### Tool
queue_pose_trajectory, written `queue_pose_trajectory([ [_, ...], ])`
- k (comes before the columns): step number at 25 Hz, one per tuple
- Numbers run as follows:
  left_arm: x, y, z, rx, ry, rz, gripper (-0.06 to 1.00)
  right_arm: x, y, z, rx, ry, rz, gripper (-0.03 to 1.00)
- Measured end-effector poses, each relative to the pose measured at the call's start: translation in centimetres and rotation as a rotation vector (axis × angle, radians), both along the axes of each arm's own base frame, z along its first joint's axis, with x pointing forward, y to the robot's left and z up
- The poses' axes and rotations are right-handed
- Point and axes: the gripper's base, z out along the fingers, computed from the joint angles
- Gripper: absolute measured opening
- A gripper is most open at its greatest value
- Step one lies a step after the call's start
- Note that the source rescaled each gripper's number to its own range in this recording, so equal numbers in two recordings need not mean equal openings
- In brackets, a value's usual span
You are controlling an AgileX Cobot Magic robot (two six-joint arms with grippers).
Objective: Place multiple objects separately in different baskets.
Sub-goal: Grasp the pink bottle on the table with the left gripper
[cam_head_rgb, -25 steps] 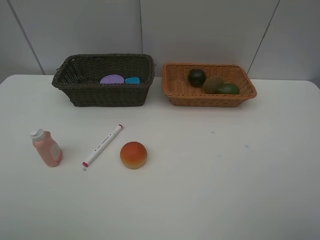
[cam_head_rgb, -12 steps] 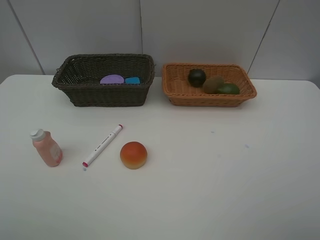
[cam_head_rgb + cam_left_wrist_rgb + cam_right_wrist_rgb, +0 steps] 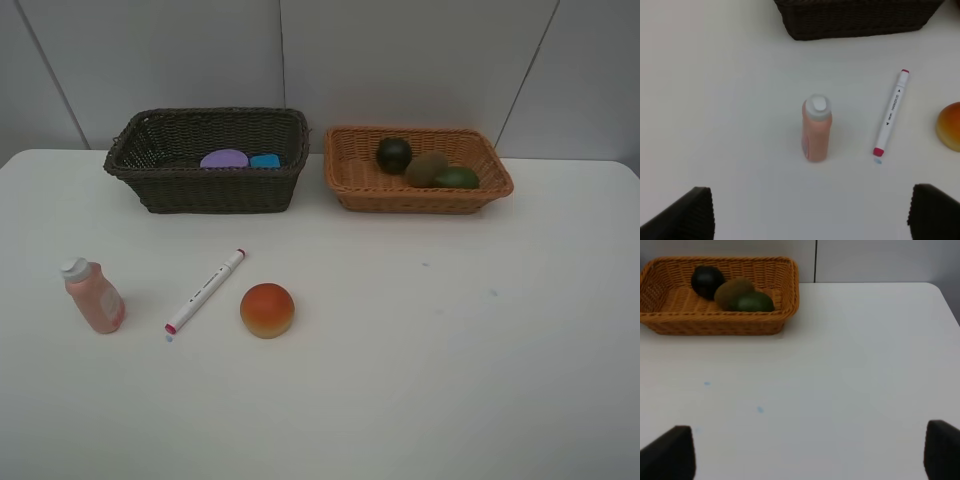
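The pink white-capped bottle (image 3: 94, 296) (image 3: 816, 128) stands at the left front of the table. The white marker (image 3: 205, 290) (image 3: 891, 112) lies beside it, then the orange-red round fruit (image 3: 267, 310) (image 3: 950, 126). The dark brown basket (image 3: 135, 165) (image 3: 855, 20) holds the purple-lidded jar (image 3: 224, 159) and blue eraser (image 3: 265, 161). The light orange basket (image 3: 350, 180) (image 3: 670, 322) holds the mangosteen (image 3: 394, 155) (image 3: 707, 281), kiwi (image 3: 426, 168) (image 3: 732, 292) and lime (image 3: 457, 178) (image 3: 755, 302). My left gripper (image 3: 810, 212) is open above the table near the bottle. My right gripper (image 3: 810, 455) is open, away from the orange basket.
The white table (image 3: 450, 330) runs to a grey panelled wall (image 3: 400, 60) behind the baskets. Small blue specks (image 3: 760, 410) mark the table surface right of centre. Neither arm shows in the exterior high view.
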Motion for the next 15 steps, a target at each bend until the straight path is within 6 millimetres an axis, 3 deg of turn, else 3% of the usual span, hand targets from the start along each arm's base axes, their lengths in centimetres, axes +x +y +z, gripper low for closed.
queue_pose_trajectory([
  [6, 3.8, -0.2, 1.7, 0.006, 0.127, 0.000, 1.00, 0.0, 0.0, 0.0, 0.000, 0.000, 0.000, 1.00],
  [15, 10.8, -0.5, 1.0, 0.000, 0.324, 0.016, 1.00, 0.0, 0.0, 0.0, 0.000, 0.000, 0.000, 1.00],
])
